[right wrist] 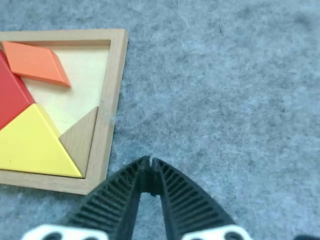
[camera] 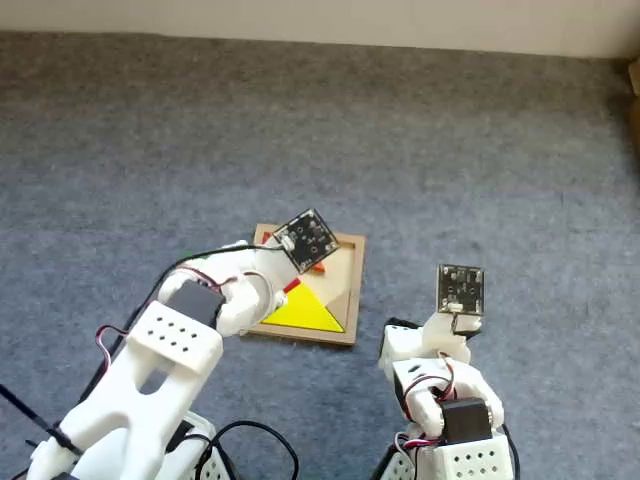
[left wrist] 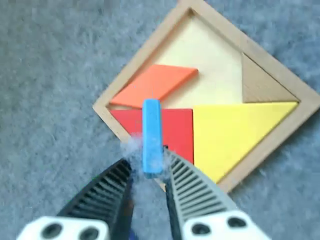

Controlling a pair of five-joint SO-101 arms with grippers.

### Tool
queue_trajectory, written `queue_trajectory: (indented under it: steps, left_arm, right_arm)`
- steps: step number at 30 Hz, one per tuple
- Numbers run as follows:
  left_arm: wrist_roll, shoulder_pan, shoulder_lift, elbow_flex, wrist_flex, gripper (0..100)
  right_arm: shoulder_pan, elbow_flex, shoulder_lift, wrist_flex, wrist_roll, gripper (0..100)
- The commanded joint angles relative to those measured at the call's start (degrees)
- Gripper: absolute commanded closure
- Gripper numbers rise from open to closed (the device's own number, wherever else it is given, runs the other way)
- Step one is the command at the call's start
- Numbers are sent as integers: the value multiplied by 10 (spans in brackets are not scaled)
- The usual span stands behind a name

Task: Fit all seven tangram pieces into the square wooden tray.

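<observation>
The square wooden tray (camera: 356, 288) lies on the carpet. In it are an orange parallelogram (left wrist: 155, 85), a red piece (left wrist: 176, 131), a yellow triangle (left wrist: 235, 132) and a plain wooden triangle (left wrist: 260, 86). My left gripper (left wrist: 149, 162) hovers over the tray's red corner, shut on a blue piece (left wrist: 151, 131) held on edge. My right gripper (right wrist: 150, 166) is shut and empty, low over the carpet just off the tray's rim (right wrist: 116, 80), near the wooden triangle (right wrist: 82, 140) and yellow triangle (right wrist: 32, 145).
Grey carpet (camera: 480, 150) surrounds the tray on all sides. A bare patch of tray floor (left wrist: 210, 55) shows beside the orange parallelogram. The left arm (camera: 215, 290) covers the tray's near-left part in the high view.
</observation>
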Motion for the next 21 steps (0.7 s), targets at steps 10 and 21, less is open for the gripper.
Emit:
queue_trajectory:
  steps: [10, 21]
  left_arm:
    - [4, 47, -13, 73, -172, 995]
    - [4, 48, -13, 80, -165, 837]
  right_arm:
    - [7, 66, -7, -18, 8, 994]
    - [7, 66, -7, -18, 8, 994]
